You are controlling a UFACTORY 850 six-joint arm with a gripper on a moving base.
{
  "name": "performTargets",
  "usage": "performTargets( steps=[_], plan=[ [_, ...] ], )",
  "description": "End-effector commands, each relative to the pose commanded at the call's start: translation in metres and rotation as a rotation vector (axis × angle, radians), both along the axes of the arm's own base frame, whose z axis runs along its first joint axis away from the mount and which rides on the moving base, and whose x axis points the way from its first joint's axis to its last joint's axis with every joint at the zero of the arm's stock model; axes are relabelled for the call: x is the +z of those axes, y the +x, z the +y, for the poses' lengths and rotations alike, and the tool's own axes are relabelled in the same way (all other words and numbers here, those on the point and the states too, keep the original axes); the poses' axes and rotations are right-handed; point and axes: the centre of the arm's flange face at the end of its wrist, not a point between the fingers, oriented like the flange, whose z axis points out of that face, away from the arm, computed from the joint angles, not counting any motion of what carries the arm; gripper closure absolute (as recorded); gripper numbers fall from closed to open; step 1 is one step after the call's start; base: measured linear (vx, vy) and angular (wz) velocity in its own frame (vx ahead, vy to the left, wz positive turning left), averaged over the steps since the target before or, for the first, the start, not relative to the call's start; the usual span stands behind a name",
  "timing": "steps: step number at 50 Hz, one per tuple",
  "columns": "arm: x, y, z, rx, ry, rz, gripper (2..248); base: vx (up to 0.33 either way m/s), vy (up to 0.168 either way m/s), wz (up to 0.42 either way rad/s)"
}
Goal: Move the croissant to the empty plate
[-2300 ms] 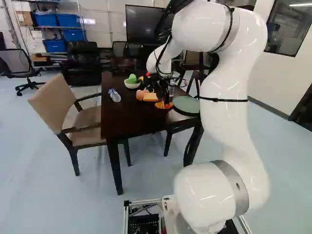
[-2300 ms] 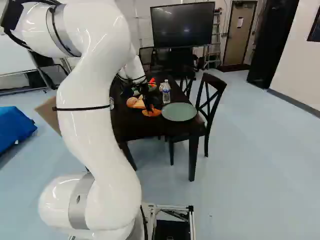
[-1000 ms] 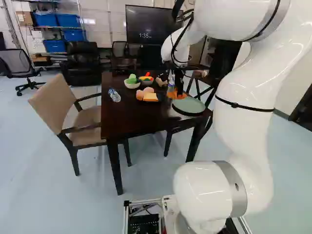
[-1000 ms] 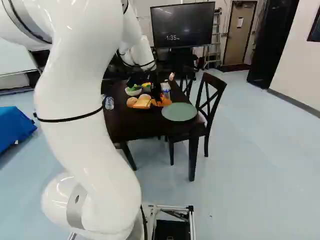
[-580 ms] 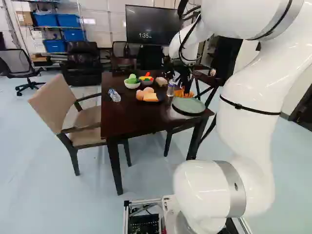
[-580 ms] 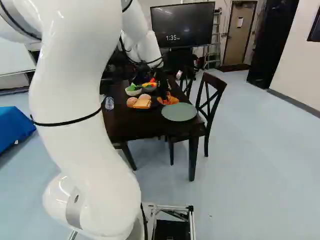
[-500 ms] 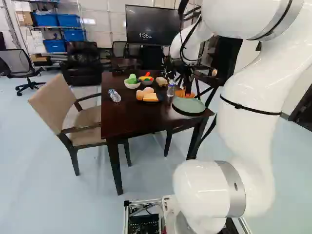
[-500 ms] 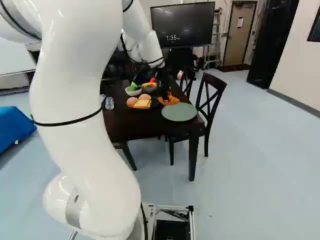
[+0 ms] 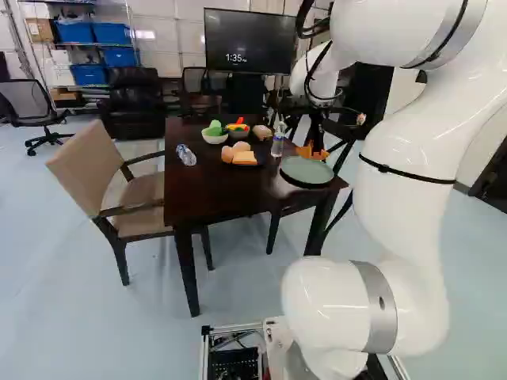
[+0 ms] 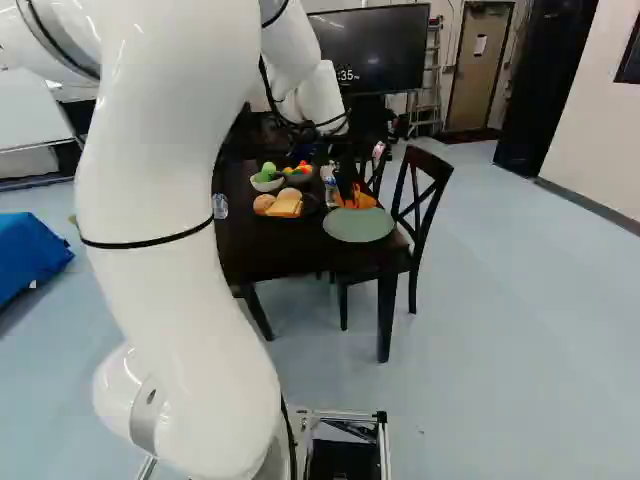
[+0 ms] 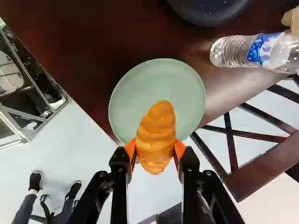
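Carried farther right, the croissant (image 11: 159, 123) is now gripped in the tool (image 11: 155, 148) near the far side of the green plate (image 11: 140, 93), so a short nearward shift and lowering seem needed.

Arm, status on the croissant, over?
Gripper shut on croissant. Green plate ahead, nothing resting on it. Water bottle stands near plate, likely out of the way.
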Motion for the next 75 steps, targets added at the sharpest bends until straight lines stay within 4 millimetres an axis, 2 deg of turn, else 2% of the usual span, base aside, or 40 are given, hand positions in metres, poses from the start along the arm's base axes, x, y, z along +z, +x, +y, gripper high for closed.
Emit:
performTargets(
  steps=[15,64,68,69,73,74,75],
  plan=[
    [-0.008,0.014,-0.023,-0.031,0.001,0.004,135,0.000,0.000,0.000],
    [-0.079,0.037,-0.029,-0.031,0.030,0.111,135,0.000,0.000,0.000],
    [-0.079,0.037,-0.029,-0.031,0.030,0.111,135,0.000,0.000,0.000],
    [-0.079,0.037,-0.029,-0.031,0.030,0.111,117,0.000,0.000,0.000],
    [-0.079,0.037,-0.029,-0.031,0.030,0.111,117,0.000,0.000,0.000],
    [-0.079,0.037,-0.029,-0.031,0.030,0.111,85,0.000,0.000,0.000],
    [-0.079,0.037,-0.029,-0.031,0.030,0.111,85,0.000,0.000,0.000]
  ],
)
